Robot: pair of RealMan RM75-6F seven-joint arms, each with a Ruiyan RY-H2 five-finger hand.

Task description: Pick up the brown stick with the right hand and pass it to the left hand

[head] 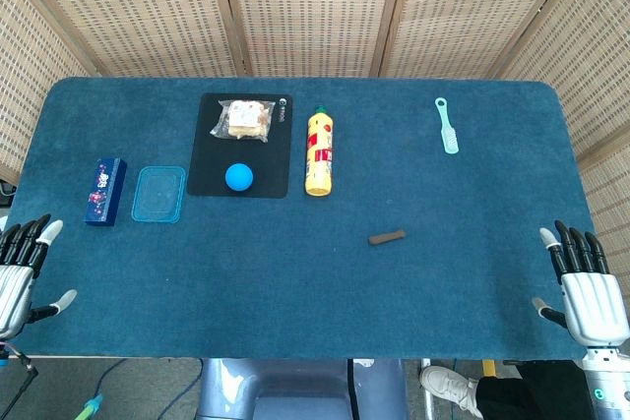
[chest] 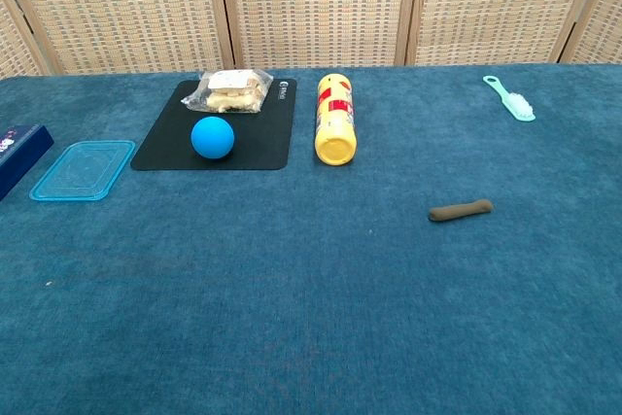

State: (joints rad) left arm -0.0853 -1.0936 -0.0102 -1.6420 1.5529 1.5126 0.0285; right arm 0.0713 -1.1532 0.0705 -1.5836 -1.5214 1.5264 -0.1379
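Stick first: brown stick (head: 387, 237) lay flat on the blue table cover (head: 295, 272), right of centre, nothing touching it. It looked small, light and stiff, slightly knobbed at the ends; low on the cloth, so you would likely have needed a fingertip pinch across its middle, leaving one end free for the handover. Yellow bottle (head: 319, 152) lay well apart, up and to the left; mint brush (head: 447, 125) was further back. Your right hand (head: 588, 292) waited at the near right edge, fingers apart, holding nothing. Left hand (head: 22, 268) sat likewise at the near left edge, fingers spread and empty.
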